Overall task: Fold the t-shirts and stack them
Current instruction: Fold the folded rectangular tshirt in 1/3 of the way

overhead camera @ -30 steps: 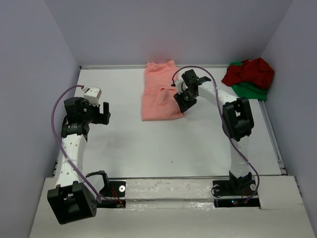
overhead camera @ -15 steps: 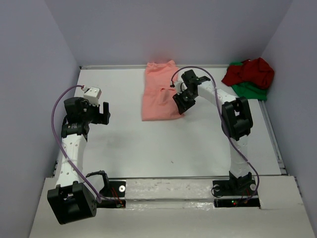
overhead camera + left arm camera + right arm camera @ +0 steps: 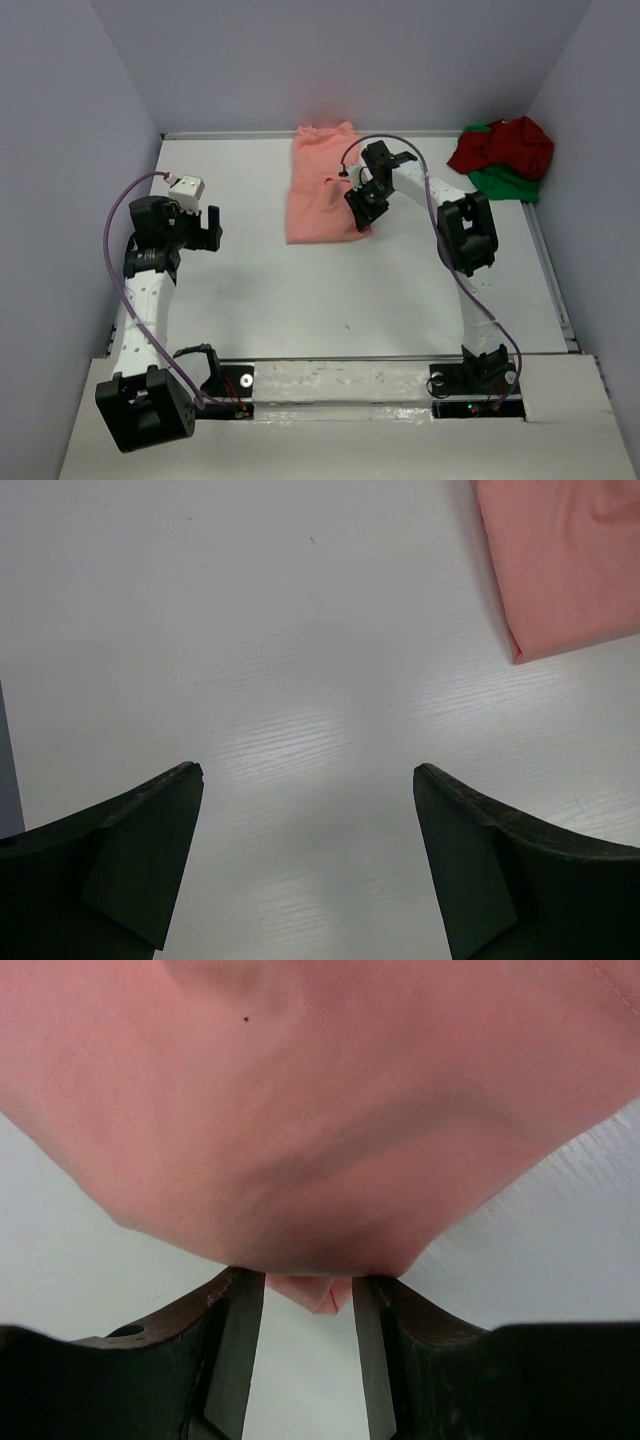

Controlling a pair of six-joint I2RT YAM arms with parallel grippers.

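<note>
Salmon-pink cloth t-shirt [image 3: 318, 185] at 12 o'clock: my right gripper [image 3: 308, 1295] is still closing on its edge; fold may slip free if I lift fast. Left gripper [image 3: 305, 775] spread wide.

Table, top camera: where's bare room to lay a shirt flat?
The widest bare stretch of table lies between left arm and right arm, nearer than the pink shirt. Also the far-left corner beside it. The far right is crowded: red and green shirts heaped in the corner, the right fingers still closing on the pink shirt's right edge.
</note>
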